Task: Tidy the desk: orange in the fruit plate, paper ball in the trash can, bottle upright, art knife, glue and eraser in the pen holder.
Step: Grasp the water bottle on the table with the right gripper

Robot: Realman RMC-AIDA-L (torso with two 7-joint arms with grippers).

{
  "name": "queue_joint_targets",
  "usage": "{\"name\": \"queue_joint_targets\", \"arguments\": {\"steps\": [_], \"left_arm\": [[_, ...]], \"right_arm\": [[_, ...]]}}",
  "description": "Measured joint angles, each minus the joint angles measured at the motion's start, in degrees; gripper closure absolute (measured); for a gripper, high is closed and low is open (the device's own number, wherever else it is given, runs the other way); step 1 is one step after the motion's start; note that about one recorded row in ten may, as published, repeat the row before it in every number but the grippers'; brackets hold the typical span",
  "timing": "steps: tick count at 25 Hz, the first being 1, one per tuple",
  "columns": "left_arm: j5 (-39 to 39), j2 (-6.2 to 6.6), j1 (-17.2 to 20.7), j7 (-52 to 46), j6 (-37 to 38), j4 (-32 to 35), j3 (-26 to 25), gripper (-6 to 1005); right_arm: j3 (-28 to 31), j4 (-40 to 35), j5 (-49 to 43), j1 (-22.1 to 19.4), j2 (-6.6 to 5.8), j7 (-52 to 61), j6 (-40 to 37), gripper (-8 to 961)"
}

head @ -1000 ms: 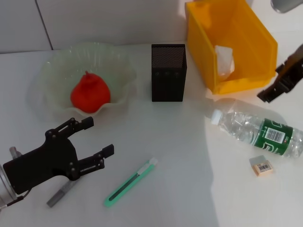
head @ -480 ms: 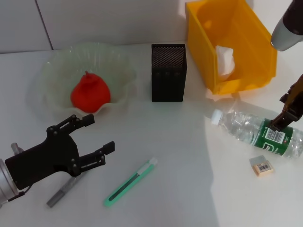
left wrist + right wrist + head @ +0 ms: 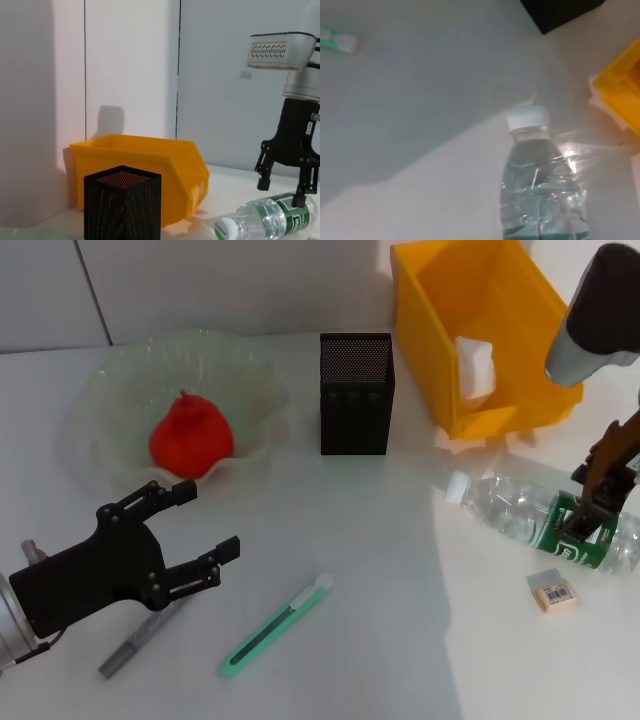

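Right claw (image 3: 597, 508) spread wide astride lying water bottle (image 3: 540, 517), lower right, positioned to grip and upright it. Left claw (image 3: 205, 535) wide, idle lower left.

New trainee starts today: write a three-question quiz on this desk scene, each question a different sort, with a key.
1. True or false: the water bottle stands upright.
2. Which item lies in the yellow bin? A) paper ball B) eraser C) green art knife
3. Fill in: the right pincer is open and positioned over the bottle's green ____.

Key:
1. False; it lies on its side.
2. A.
3. Label; the left pincer hovers open near the fruit plate.
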Motion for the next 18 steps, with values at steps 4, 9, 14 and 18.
{"name": "queue_joint_targets", "arguments": {"steps": [4,9,14,18], "left_arm": [[-0.01,-0.03,-0.13,-0.04,-0.39,-0.11,0.01,139],[-0.01,-0.13,-0.21,-0.03,-0.73,-0.11,0.24,139],[-0.01,-0.19,-0.22,0.0,-0.81,-0.16,0.28,140],[-0.01,-0.25,-0.2,0.05,-1.08,-0.26,0.37,140]], "right_arm": [[-1.62,2.1,-0.15,0.2,0.06,0.04,0.62,151],[-1.5,2.29,0.03,0.05,0.06,0.31,1.63,151],[-1.35,3.27,-0.5,-0.21,-0.05,0.36,3.43,151],[-1.58,4.05,-0.81,-0.5,-0.04,0.35,4.75,151]]}}
